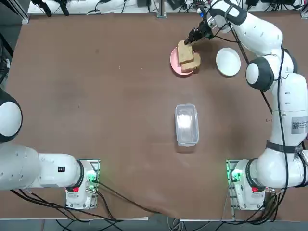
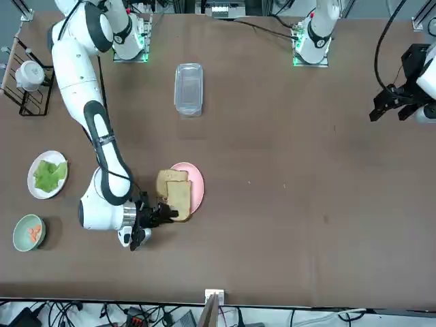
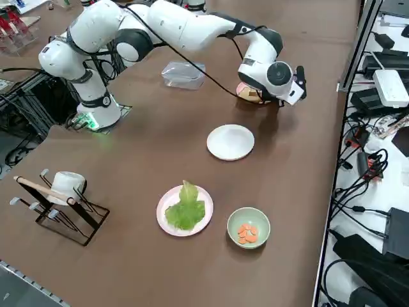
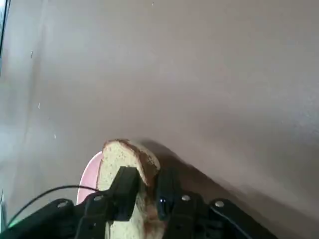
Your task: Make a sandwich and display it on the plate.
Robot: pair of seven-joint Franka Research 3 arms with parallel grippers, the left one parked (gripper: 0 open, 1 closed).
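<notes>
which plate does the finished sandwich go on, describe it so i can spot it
Find the pink plate holding the bread slices at the table's far side from the arm bases. Just right of it in the top view sits the white plate: round, plain, bare, unlike the lettuce plate.

The top view looked straight down on the brown table [image 1: 96,96], arm bases nearest. The front view faced them from across. The right side view looked down diagonally. The wrist view sat close over a bread slice [image 4: 122,159]. All four shared the pink plate [image 1: 174,60].

Pink plate [image 3: 246,93] partly under bread
</notes>
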